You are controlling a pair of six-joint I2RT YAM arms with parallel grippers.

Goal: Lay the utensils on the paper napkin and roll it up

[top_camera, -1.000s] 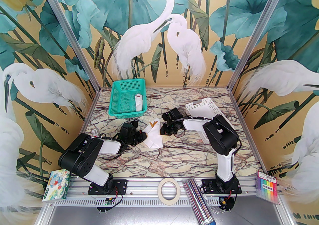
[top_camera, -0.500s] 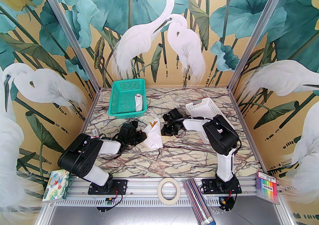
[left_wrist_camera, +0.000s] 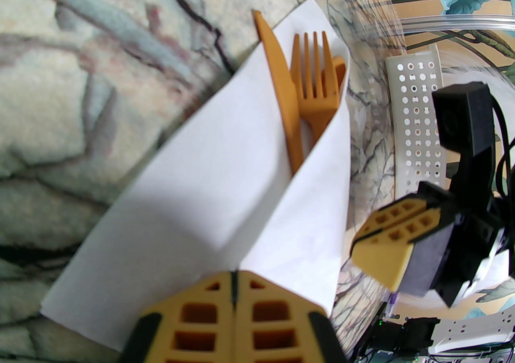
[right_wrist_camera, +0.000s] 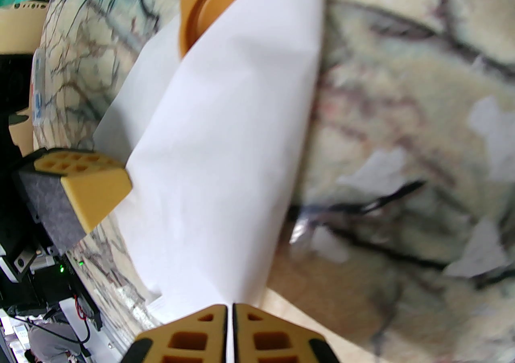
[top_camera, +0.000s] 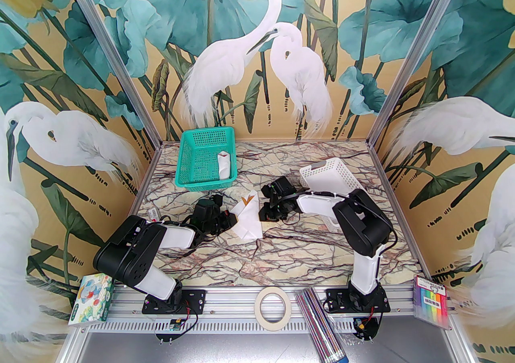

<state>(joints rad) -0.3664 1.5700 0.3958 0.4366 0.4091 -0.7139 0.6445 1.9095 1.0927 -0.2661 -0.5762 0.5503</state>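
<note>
The paper napkin (top_camera: 248, 220) lies mid-table, folded from both sides into a cone over the utensils. Their orange tips (top_camera: 248, 199) stick out at its far end. In the left wrist view the knife (left_wrist_camera: 281, 84), the fork (left_wrist_camera: 316, 84) and a sliver of the spoon (left_wrist_camera: 340, 68) show inside the fold of the napkin (left_wrist_camera: 209, 192). My left gripper (left_wrist_camera: 234, 301) is shut on the napkin's near-left edge. My right gripper (right_wrist_camera: 230, 325) is shut on the right flap of the napkin (right_wrist_camera: 225, 132). The two grippers (top_camera: 230, 220) (top_camera: 263, 212) flank the napkin.
A green basket (top_camera: 189, 152) at the back left holds another white rolled bundle (top_camera: 224, 164). A white perforated basket (top_camera: 334, 170) stands behind the right arm. A tape roll (top_camera: 273, 307), a pen bundle (top_camera: 322, 325), a box (top_camera: 90, 299) and markers (top_camera: 432, 301) sit along the front rail.
The right arm's elbow has swung a little to the right and lower. Its gripper stays at the napkin's edge, and the left arm and the napkin have not moved.
</note>
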